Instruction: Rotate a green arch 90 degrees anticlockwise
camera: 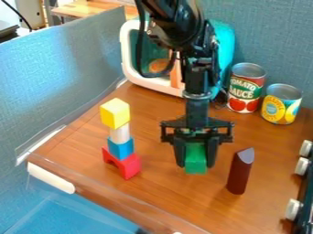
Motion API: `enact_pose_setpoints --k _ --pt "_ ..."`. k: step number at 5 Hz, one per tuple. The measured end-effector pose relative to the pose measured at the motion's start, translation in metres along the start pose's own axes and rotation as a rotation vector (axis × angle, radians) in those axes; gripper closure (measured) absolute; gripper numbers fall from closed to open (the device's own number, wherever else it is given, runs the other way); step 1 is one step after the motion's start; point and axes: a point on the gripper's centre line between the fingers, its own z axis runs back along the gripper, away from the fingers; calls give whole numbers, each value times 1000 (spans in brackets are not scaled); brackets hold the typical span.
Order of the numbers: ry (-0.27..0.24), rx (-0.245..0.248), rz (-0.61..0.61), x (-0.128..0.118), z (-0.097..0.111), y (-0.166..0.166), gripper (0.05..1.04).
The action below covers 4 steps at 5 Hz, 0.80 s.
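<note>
Claw and blocks on the wooden table [165, 194]; clock directions are taken from the claw [196, 156], with 12 o'clock toward the top of the view. The black arm [197, 80] descends from 12 o'clock, its claw pointing downward. The claw is narrowed around the green arch [196, 164], one finger against each side; the arch's near end projects toward 6 o'clock. At 9 to 10 o'clock stands a tower: red arch [129, 167] at the base, then blue block [121, 148], whitish block [120, 133] and yellow cube [115, 113]. At 4 o'clock, a dark red block [239, 174] stands upright with a slanted top. At 1 o'clock is a tomato can [245, 89]; at 2 o'clock, near it, a yellow-labelled can [281, 105]. A teal-and-white toy housing [126, 59] lies toward 11 to 12 o'clock. White knobs [302, 166] line the edge from 3 to 4 o'clock.
</note>
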Motion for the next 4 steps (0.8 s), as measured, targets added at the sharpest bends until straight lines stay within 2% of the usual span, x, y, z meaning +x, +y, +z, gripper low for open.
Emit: enact_pose_setpoints --k 1,2,3,4 --pt "17 23 211 -6 0 -2 471" --pt "62 -28 396 -12 -1 -10 471" --pt "169 -78 672 -18 -7 -1 471" --pt "247 -149 897 -22 -13 10 471"
